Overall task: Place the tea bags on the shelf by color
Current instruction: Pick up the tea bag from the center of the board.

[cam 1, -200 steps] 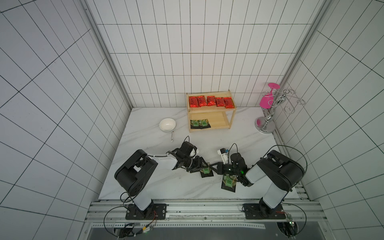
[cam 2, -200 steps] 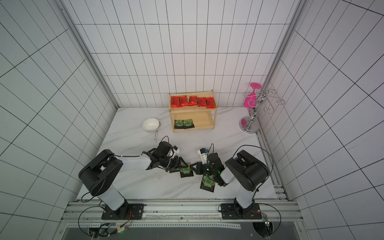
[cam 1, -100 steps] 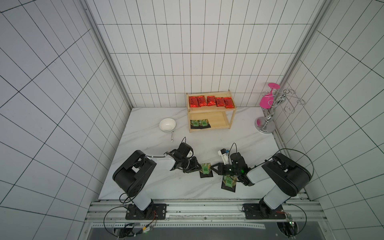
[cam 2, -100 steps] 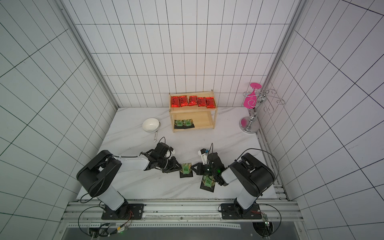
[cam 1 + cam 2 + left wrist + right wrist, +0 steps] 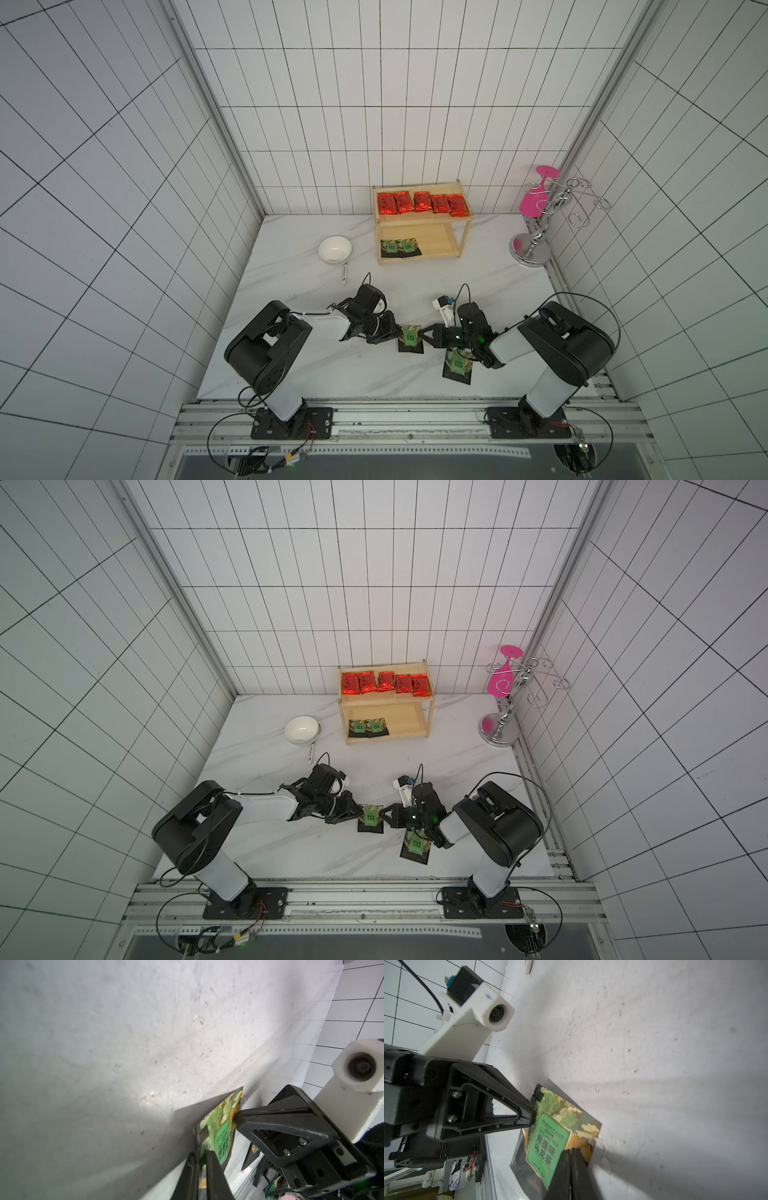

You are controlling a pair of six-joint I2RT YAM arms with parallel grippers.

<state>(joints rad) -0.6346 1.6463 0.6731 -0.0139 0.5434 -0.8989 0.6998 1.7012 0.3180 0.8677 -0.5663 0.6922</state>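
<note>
Both top views: bag (image 5: 409, 336) betw. L gripper (image 5: 400, 332) & R gripper (image 5: 424, 331); we've both clamped on opp. edges, equally near.

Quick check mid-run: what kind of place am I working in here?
Probably a lab test cell: tiled wall panels, an aluminium mounting rail at the front, a marble-look table.

Pale wood shelf (image 5: 440, 245), red tea bags (image 5: 422, 202), black green-labelled tea bags (image 5: 406, 247), marbled white table (image 5: 286, 282)
</note>
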